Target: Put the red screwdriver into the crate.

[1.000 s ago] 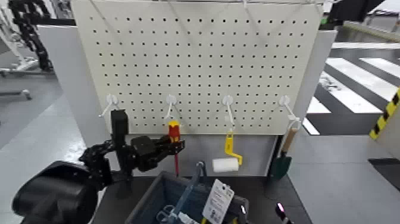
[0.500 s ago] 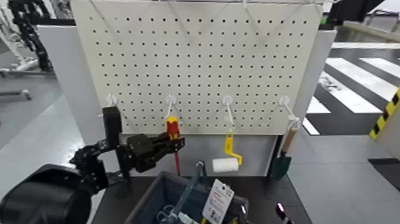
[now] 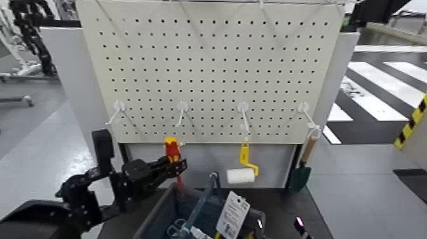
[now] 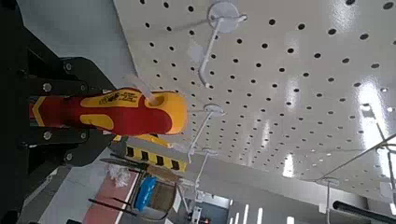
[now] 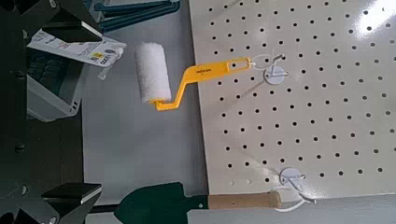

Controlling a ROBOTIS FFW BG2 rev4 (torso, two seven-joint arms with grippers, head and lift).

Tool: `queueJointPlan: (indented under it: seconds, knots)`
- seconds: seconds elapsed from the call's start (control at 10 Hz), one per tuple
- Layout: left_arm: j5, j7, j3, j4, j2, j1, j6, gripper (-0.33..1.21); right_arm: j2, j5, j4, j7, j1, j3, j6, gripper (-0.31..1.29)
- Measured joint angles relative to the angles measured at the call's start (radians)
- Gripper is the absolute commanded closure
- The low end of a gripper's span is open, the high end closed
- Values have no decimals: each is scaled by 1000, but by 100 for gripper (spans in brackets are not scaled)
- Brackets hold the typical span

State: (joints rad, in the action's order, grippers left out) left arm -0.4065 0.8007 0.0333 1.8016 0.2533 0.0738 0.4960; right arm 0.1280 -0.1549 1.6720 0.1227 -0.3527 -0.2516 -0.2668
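1. ok so the pegboard (image 4: pixel 271 103) looks smooth, kinda glossy where light hits
2. crate (image 3: pixel 166 213): matt plastic, with a paper tag (image 3: pixel 232 216)
3. trowel handle (image 5: pixel 245 201) is wood
4. roller sleeve (image 5: pixel 152 73) looks rough and matt, its yellow handle (image 5: pixel 224 68) smooth plastic

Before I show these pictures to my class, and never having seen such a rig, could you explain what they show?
This is a two-armed robot. One picture looks forward and down from its head; the other two come from cameras on its wrists.

Its left gripper, in front of the pegboard, holds a red screwdriver. The paint roller and green trowel hang from hooks. Below stands a dark crate with scissors inside. The right gripper waits near the crate.
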Motion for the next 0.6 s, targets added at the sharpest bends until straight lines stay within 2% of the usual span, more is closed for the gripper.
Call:
queueJointPlan:
  seconds: [0.2, 0.6]
  knots:
    - [-28, 0, -7, -26, -12, -24, 1, 114, 1, -1, 0, 0, 0, 0, 0, 16]
    - [-160, 7, 52, -192, -11, -20, -67, 114, 0, -4, -1, 0, 0, -3, 3, 16]
